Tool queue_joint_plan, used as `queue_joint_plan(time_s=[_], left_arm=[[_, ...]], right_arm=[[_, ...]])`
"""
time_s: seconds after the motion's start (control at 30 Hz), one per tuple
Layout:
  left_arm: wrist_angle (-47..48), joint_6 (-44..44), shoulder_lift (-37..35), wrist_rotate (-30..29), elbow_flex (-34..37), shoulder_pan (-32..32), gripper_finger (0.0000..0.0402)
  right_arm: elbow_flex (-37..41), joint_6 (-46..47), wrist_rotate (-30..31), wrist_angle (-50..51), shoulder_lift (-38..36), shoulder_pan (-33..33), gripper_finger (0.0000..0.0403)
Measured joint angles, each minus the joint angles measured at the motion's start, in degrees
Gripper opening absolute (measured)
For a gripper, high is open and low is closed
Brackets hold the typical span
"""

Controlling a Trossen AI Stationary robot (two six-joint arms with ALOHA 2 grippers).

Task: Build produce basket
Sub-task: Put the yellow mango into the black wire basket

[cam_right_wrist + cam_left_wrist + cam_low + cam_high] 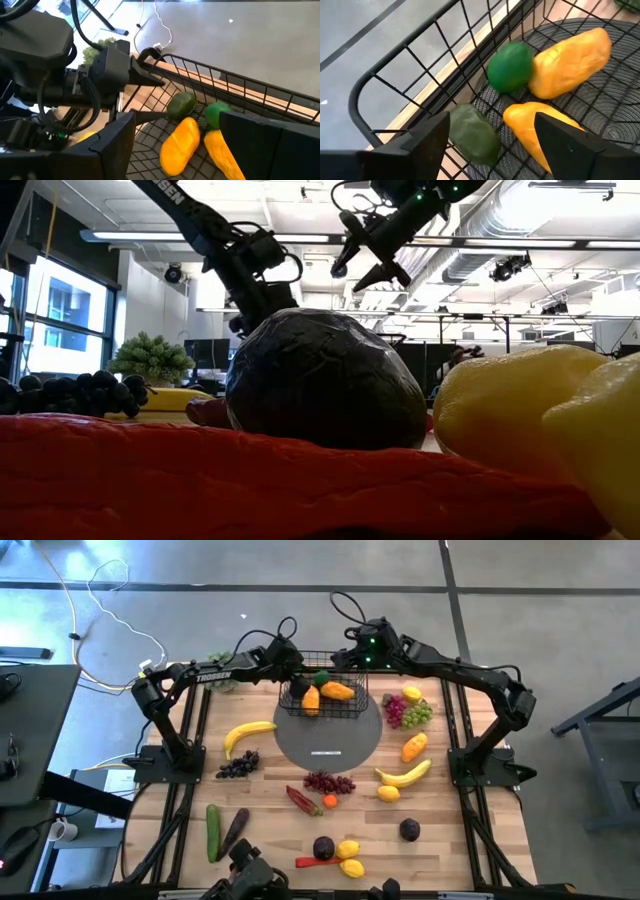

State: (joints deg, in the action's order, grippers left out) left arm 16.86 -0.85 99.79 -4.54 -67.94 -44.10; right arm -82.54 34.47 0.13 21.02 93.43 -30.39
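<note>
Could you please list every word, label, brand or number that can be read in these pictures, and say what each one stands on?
"TROSSEN": white letters on the left arm in the high view, small but just readable.
"...SEN": the end of the same brand word on the left arm in the low view, the rest cut off.
Pale marks on the grey round disc: too small to read.

Small black wire-mesh basket [322, 692] sitting upright at the far edge of the table, already holding two elongated orange-yellow fruits [570, 62], a round bright-green one [510, 67] and a dull olive lump [475, 134]. Plenty more toy produce scattered loose over the wooden tabletop: yellow banana [247, 733], dark grapes [236, 766], green cucumber [212, 831].
</note>
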Motion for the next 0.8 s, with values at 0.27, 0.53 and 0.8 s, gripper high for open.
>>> queue_joint_plan(time_s=[0.27, 0.53, 0.8], left_arm=[[0.1, 0.2, -4.4, 0.3, 0.0, -0.2, 0.0282], [-0.3, 0.2, -11.7, 2.8, 0.0, -0.2, 0.0284], [1.7, 0.0, -18.1, 2.8, 0.0, -0.1, 0.0284]], right_arm=[[0.0, 1.1, -0.6, 7.4, -2.7, 0.0, 0.0268], [0.0, 4.3, -0.3, 18.7, -5.2, 1.8, 0.0268], [0.0, 9.2, 0.7, 27.6, -6.1, 5.6, 0.0268]])
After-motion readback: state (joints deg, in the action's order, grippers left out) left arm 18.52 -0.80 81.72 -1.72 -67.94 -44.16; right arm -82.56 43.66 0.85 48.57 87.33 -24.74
